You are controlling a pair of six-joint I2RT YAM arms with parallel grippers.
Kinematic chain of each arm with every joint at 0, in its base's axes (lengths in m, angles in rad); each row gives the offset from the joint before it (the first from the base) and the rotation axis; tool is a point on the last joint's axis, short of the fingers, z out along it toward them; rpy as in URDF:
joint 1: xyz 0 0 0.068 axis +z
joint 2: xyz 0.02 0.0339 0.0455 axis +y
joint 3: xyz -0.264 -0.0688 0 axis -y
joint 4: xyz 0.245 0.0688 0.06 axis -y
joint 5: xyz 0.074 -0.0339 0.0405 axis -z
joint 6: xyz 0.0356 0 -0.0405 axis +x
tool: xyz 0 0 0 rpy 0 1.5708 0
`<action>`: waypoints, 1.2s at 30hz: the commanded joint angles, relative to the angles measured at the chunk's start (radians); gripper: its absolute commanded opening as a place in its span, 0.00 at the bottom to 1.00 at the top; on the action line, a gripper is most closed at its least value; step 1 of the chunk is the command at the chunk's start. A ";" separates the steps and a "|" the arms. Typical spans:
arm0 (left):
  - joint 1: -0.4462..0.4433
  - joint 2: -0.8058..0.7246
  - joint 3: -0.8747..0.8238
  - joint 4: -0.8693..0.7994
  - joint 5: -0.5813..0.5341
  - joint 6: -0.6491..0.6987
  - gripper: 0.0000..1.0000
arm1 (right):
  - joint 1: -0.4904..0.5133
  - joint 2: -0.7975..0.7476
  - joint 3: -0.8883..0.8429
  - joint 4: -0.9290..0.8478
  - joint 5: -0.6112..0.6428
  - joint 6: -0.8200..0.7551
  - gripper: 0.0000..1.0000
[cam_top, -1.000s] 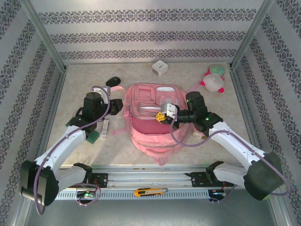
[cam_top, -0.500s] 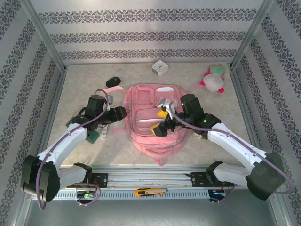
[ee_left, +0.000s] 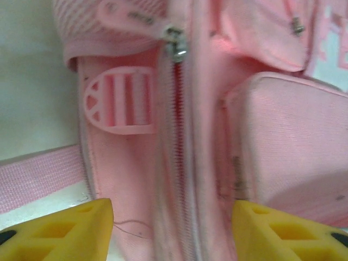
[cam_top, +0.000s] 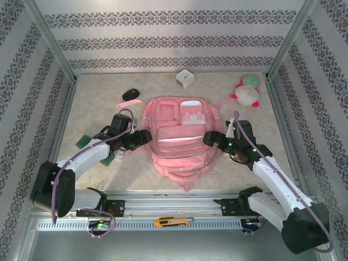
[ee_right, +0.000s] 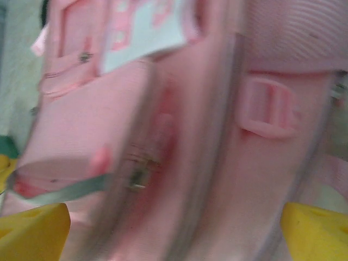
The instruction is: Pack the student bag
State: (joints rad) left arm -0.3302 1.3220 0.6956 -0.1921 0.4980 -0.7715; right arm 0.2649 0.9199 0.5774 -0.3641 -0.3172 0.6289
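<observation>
The student bag (cam_top: 179, 138), a big pink backpack, lies flat on its back in the middle of the table, front pockets up. My left gripper (cam_top: 145, 137) is low against its left side and my right gripper (cam_top: 209, 140) against its right side. In the left wrist view the yellow fingertips (ee_left: 60, 231) stand apart astride the bag's side zipper seam (ee_left: 176, 163), with a metal zipper pull (ee_left: 176, 46) farther up. The right wrist view is blurred; its gripper (ee_right: 174, 231) stands wide open over the bag's pink side (ee_right: 217, 163).
A white cube (cam_top: 185, 78) and a pink-and-white plush toy (cam_top: 247, 92) sit at the back. A black mouse (cam_top: 131, 94) lies left of the bag's top. A green item (cam_top: 110, 158) lies under my left arm. An orange utility knife (cam_top: 173, 221) rests on the front rail.
Both arms have come down, the right from above the bag to its side, the left closer in to its left edge. The right gripper has gone from shut over the bag's top to wide open at its right side.
</observation>
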 commanded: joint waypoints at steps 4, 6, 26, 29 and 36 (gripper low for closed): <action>-0.032 0.070 -0.031 0.084 0.002 -0.025 0.57 | -0.007 -0.023 -0.072 0.026 0.037 0.055 0.98; -0.033 0.090 -0.033 0.092 0.000 -0.021 0.57 | -0.006 0.000 -0.093 0.075 0.001 0.062 0.98; 0.006 0.294 0.120 0.154 -0.105 0.022 0.45 | 0.099 0.456 0.059 0.405 0.041 0.043 0.78; 0.026 0.339 0.188 0.132 -0.110 0.042 0.47 | 0.100 0.497 0.102 0.412 0.046 0.036 0.79; 0.066 0.301 0.271 0.028 -0.145 0.088 0.52 | 0.100 0.408 0.173 0.217 0.120 -0.038 0.90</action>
State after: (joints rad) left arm -0.2794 1.6676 0.9348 -0.0963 0.3866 -0.7300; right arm 0.3523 1.3991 0.6983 -0.0601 -0.2543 0.6525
